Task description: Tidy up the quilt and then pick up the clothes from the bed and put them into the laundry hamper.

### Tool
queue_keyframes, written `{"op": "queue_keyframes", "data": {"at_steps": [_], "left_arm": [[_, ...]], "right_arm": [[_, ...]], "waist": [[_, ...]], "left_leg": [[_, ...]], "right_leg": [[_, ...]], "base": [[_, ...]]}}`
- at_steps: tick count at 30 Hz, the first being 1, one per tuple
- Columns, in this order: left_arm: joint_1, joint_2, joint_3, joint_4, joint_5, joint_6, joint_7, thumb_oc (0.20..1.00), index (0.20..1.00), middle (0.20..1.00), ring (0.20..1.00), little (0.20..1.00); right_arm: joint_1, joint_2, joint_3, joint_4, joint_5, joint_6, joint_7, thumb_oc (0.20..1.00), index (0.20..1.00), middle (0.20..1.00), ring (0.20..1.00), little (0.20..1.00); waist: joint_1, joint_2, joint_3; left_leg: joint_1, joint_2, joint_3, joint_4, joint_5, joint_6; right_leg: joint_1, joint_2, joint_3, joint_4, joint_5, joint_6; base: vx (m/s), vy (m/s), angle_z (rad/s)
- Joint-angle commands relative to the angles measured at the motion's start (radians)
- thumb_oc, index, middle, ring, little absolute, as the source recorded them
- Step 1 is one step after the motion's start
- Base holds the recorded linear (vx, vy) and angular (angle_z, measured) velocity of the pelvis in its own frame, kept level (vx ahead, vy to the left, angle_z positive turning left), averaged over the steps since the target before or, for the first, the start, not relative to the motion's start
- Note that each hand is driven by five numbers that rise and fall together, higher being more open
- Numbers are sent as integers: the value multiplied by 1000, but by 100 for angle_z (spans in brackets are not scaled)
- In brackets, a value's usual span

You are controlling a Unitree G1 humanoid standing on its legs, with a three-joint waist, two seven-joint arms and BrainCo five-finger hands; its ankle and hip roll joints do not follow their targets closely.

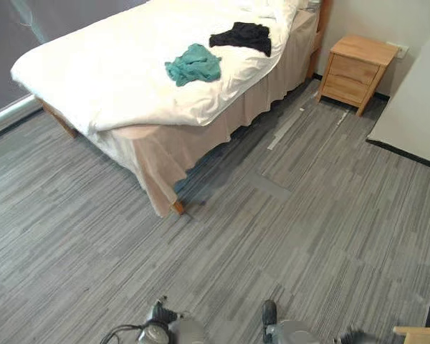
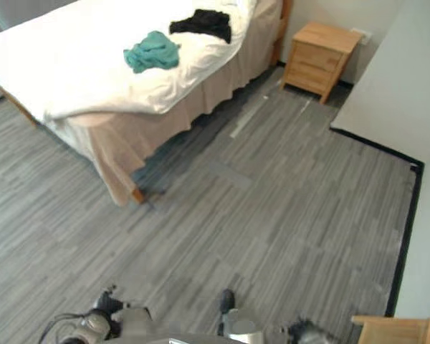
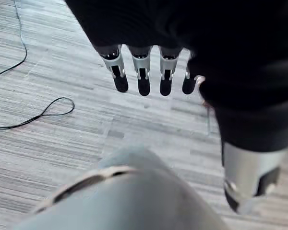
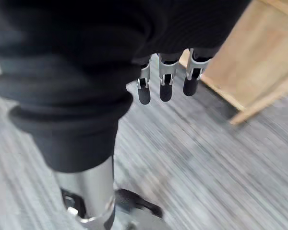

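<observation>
White quilt point(image 1: 115, 79) spread over the bed point(image 1: 158, 154) in the upper left of the eye views, draped past the near edge and rumpled along it, with a beige skirt hanging below to the floor. On the quilt, upper centre: a teal garment point(image 1: 194, 64) bunched in a heap, and just beyond it, nearer the head end, a black garment point(image 1: 242, 36), apart from the teal one and close to the quilt's right edge. Wooden bed leg point(image 1: 178, 207) showing at the near corner under the skirt.

Right of the bed, upper right of the frame: a light wooden nightstand point(image 1: 355, 71) against the wall, separated from the bed's side by a narrow strip of floor. Broad stretch of grey striped carpet point(image 1: 294, 236) open from the bed's corner down to the bottom edge and across to the black baseboard at right. Corner of light wooden furniture point(image 2: 394, 330) at the lower right.

Left hand point(image 3: 144, 76) in its wrist view hanging over the carpet, fingers straight and apart, holding nothing. Right hand point(image 4: 165, 81) in its wrist view likewise, fingers straight and spread, empty, beside the light wooden furniture.
</observation>
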Motion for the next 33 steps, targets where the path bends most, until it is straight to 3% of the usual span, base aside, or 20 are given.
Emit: {"op": "queue_keyframes", "data": {"at_steps": [1,2,3,5,6,9,10,11,13,15,17,18,19,21,25,26,28,29,31,33], "left_arm": [[-6,-36,-49,9,-25,-6,11,1000,1000,1000,1000,1000],[-4,-35,-49,17,-21,-6,10,1000,1000,1000,1000,1000],[7,-34,-57,16,-4,-6,-5,1000,1000,1000,1000,1000],[19,-32,-48,23,1,3,-15,1000,1000,1000,1000,1000],[39,-34,-34,39,3,8,-17,1000,1000,1000,1000,1000],[36,-14,-30,47,19,7,-21,1000,1000,1000,1000,1000],[25,4,-26,47,23,8,-12,1000,1000,1000,1000,1000],[24,4,-25,48,23,8,-13,1000,1000,1000,1000,1000],[6,27,-19,39,15,7,-1,1000,1000,1000,1000,1000],[-2,30,-20,34,11,3,3,1000,1000,1000,1000,1000],[-14,31,-35,38,32,-3,10,1000,1000,1000,1000,1000],[-19,33,-41,41,49,-2,12,1000,1000,1000,1000,1000],[-22,47,-53,52,64,-8,15,1000,1000,1000,1000,1000],[-21,29,-57,45,41,-6,18,1000,1000,1000,1000,1000],[-12,22,-51,21,-14,4,21,1000,1000,1000,1000,1000],[-13,22,-46,17,-23,3,22,1000,1000,1000,1000,1000],[-4,22,-36,14,-25,-5,21,1000,1000,1000,1000,1000],[-1,23,-33,17,-26,-8,21,1000,1000,1000,1000,1000],[6,22,-40,35,-6,-5,12,1000,1000,1000,1000,1000],[13,23,-41,38,5,-5,1,1000,1000,1000,1000,1000]], "right_arm": [[-13,-33,-13,4,40,-1,-16,1000,1000,1000,1000,1000],[-10,-24,-10,-7,42,-10,-12,1000,1000,1000,1000,1000],[-25,-24,-5,-18,37,-24,-3,1000,1000,1000,1000,1000],[-13,-12,0,-9,27,-18,1,1000,1000,1000,1000,1000],[-3,7,16,5,-3,-14,5,1000,1000,1000,1000,1000],[18,14,-4,-35,-4,-33,-1,1000,1000,1000,1000,1000],[22,20,-6,-62,-5,-38,2,1000,1000,1000,1000,1000],[22,20,-6,-64,-5,-36,2,1000,1000,1000,1000,1000],[19,33,8,-101,-18,-37,-9,1000,1000,1000,1000,1000],[16,33,20,-110,-24,-36,-9,1000,1000,1000,1000,1000],[15,28,22,-102,-24,-31,-9,1000,1000,1000,1000,1000],[13,23,27,-99,-31,-29,-6,1000,1000,1000,1000,1000],[39,21,26,-82,-41,-29,-6,1000,1000,1000,1000,1000],[24,17,40,-72,-42,-23,-11,1000,1000,1000,1000,1000],[27,-15,32,-68,-7,-24,-31,1000,1000,1000,1000,1000],[23,-15,33,-67,-6,-22,-32,1000,1000,1000,1000,1000],[17,-11,39,-62,-3,-25,-26,1000,1000,1000,1000,1000],[19,-10,42,-65,-3,-29,-23,1000,1000,1000,1000,1000],[33,-11,26,-66,-3,-32,-19,1000,1000,1000,1000,1000],[53,-8,5,-74,0,-38,-23,1000,1000,1000,1000,1000]], "waist": [[58,19,44],[60,10,35],[65,12,18],[61,5,1],[65,1,-14],[47,-9,11],[22,-4,32],[23,-7,30],[10,-15,45],[6,-15,42],[-25,-16,40],[-33,-24,39],[-32,-42,27],[-14,-53,29],[6,-38,85],[12,-38,89],[27,-38,75],[34,-35,65],[19,-28,41],[6,-28,24]], "left_leg": [[77,-101,181,-360,-39,48],[90,-125,255,-479,-44,34],[79,-100,408,-546,-23,44],[139,-110,443,-594,-45,62],[196,-150,432,-652,-77,103],[287,-189,431,-695,-146,164],[321,-185,422,-713,-155,173],[317,-191,425,-715,-156,176],[377,-195,357,-753,-170,162],[398,-201,291,-781,-167,131],[450,-205,230,-850,-165,100],[450,-200,224,-852,-152,92],[460,-198,206,-837,-177,87],[430,-166,175,-694,-215,83],[192,32,122,-128,-122,49],[171,22,139,-146,-133,50],[156,-109,150,-296,-211,84],[152,-151,159,-413,-162,91],[194,-155,210,-549,-153,78],[278,-201,213,-657,-159,97]], "right_leg": [[59,-30,-15,-3,-162,134],[100,-33,-31,-3,-195,153],[150,-3,-73,-3,-224,146],[160,7,-83,10,-224,153],[154,4,-101,99,-228,173],[6,-88,-158,560,-87,319],[-98,-116,-133,711,-19,330],[-111,-124,-128,727,-23,330],[-200,-217,-109,606,-63,308],[-181,-221,-64,354,-102,275],[-192,-189,80,72,-42,292],[-217,-181,132,28,-4,299],[-213,-179,164,25,-16,299],[-195,-181,135,70,-3,297],[-34,-105,27,28,-75,174],[-19,-102,20,26,-84,169],[-6,-98,22,34,-101,174],[-17,-100,19,42,-97,177],[8,-94,-5,43,-126,198],[-13,-99,-22,154,-137,221]], "base": [[624,123,-13],[754,56,6],[568,15,17],[456,53,7],[545,143,29],[339,152,32],[118,40,52],[274,-57,98],[466,-208,84],[477,-278,92],[451,-294,100],[386,-326,69],[328,-354,98],[352,-469,124],[319,-419,104],[245,-152,132],[202,67,51],[251,131,-20],[304,128,-42],[213,141,3]]}}
